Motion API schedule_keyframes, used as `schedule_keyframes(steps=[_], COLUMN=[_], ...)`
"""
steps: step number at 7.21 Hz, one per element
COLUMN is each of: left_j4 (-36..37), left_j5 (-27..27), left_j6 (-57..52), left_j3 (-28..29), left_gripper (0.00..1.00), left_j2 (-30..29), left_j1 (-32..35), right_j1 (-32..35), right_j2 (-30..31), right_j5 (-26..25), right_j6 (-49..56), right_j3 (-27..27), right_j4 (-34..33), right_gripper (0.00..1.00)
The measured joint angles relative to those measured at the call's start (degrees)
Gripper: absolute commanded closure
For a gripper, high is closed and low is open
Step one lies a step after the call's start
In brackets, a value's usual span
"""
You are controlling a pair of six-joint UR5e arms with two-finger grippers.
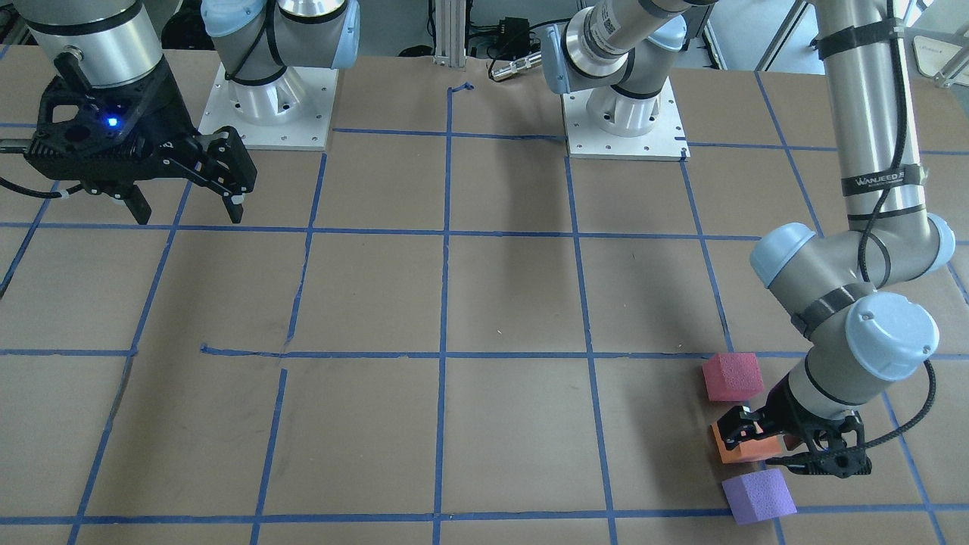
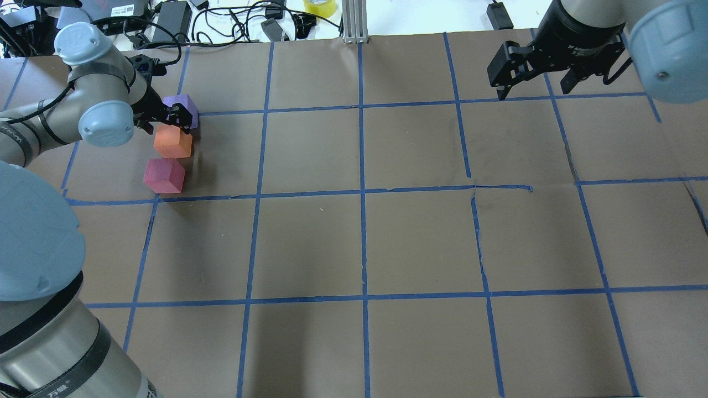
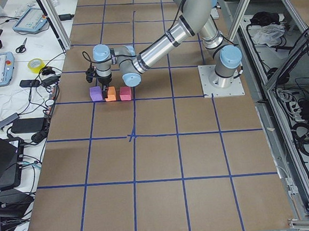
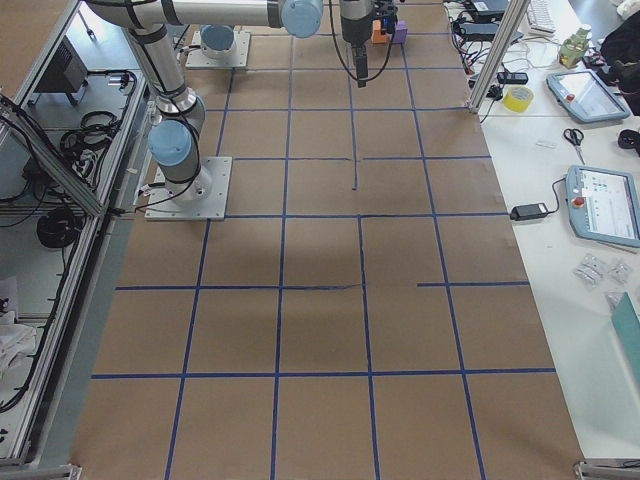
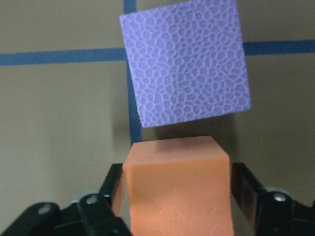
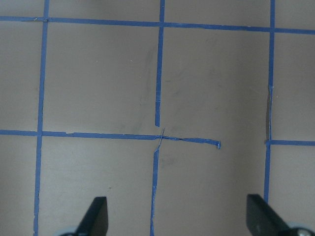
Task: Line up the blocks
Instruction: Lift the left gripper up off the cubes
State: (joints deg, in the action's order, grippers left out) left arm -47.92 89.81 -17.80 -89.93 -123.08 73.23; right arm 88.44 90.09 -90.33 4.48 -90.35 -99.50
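Observation:
Three foam blocks stand in a short row at the table's left side. The orange block (image 2: 172,142) is in the middle. The purple block (image 2: 181,105) is on its far side and the pinkish-red block (image 2: 164,175) on its near side. My left gripper (image 2: 172,130) is low over the row. In the left wrist view its fingers (image 5: 114,189) are open on both sides of the orange block (image 5: 177,191), with the purple block (image 5: 184,81) just ahead. The front view shows the same row: pinkish-red (image 1: 732,376), orange (image 1: 746,448), purple (image 1: 759,496). My right gripper (image 2: 534,91) hangs open and empty, far off.
Blue tape lines (image 2: 362,193) divide the brown table into squares. Cables, power bricks and a yellow tape roll (image 2: 319,6) lie past the far edge. The two arm bases (image 1: 276,106) (image 1: 624,113) stand at the robot's side.

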Motion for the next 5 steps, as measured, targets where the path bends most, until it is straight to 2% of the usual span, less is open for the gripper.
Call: schedule_keyframes(steps=[2,5], left_j4=[-2.0,-12.5], left_j5=[0.2,0.4], left_j6=[0.0,0.0], left_j3=[0.1,0.7], left_gripper=[0.0,0.0], left_j2=[2.6,9.0], left_j1=[0.1,0.9], right_j1=[0.0,0.0], right_j2=[0.0,0.0], right_j5=[0.0,0.0], right_j6=[0.0,0.0], right_j3=[0.0,0.0], right_j4=[0.0,0.0], right_gripper=[0.0,0.0])
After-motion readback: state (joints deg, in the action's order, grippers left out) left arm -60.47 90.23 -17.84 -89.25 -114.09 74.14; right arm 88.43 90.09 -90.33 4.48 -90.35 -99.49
